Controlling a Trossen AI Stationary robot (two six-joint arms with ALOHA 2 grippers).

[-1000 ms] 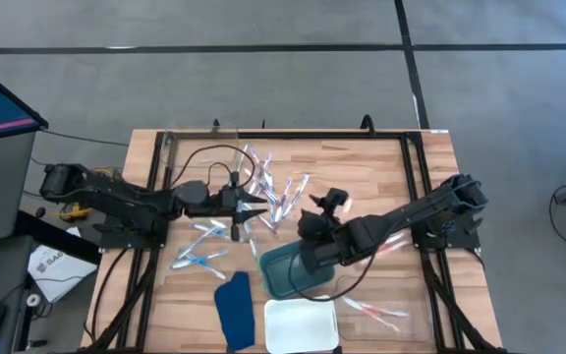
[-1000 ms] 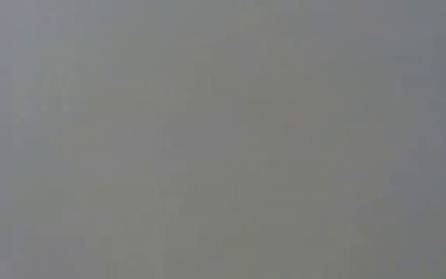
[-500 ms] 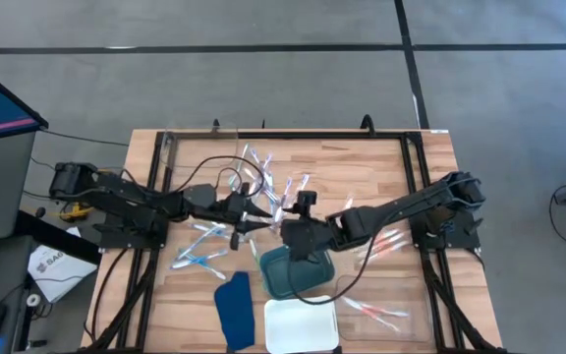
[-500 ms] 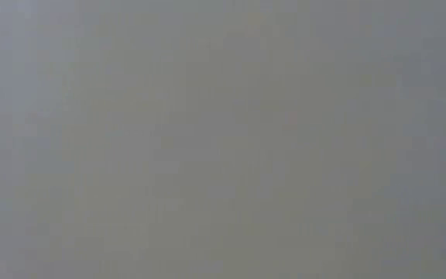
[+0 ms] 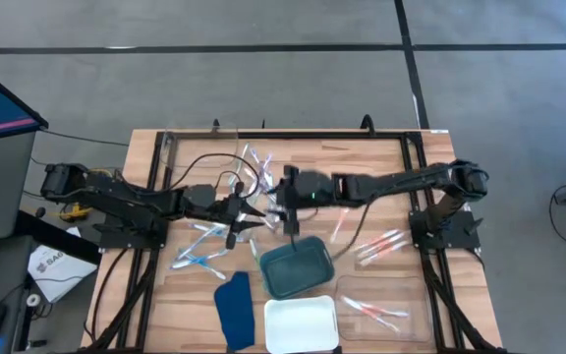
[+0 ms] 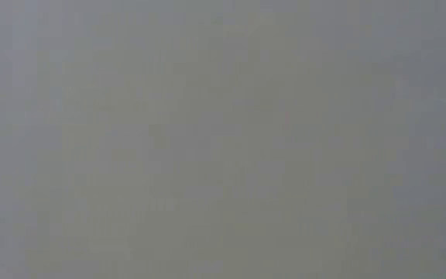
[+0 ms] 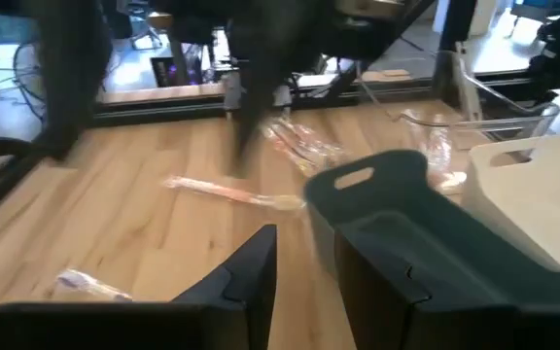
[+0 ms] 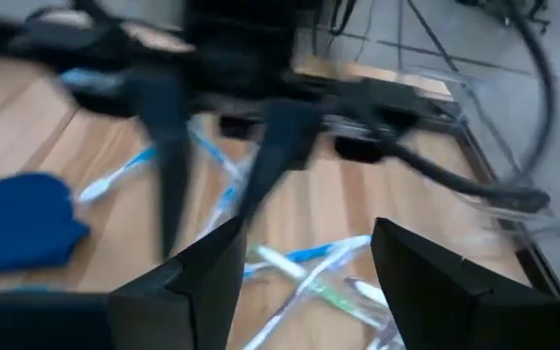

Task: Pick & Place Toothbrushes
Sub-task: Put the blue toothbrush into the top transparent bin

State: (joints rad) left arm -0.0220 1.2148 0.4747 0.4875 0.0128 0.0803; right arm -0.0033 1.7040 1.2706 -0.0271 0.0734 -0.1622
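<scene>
Four trays (teal, white, two clear), one blue cloth, scattered toothbrushes.

Spread fingers frame toothbrushes on wood, blue cloth nearby.

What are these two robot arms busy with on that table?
They are sorting toothbrushes scattered over a wooden table into trays. The right gripper reaches across to the middle pile, its fingers open and empty, just beyond the teal tray. The left gripper sits close beside it, nearly closed, with nothing visible between its fingers. A white tray and a blue cloth lie at the near edge.
</scene>
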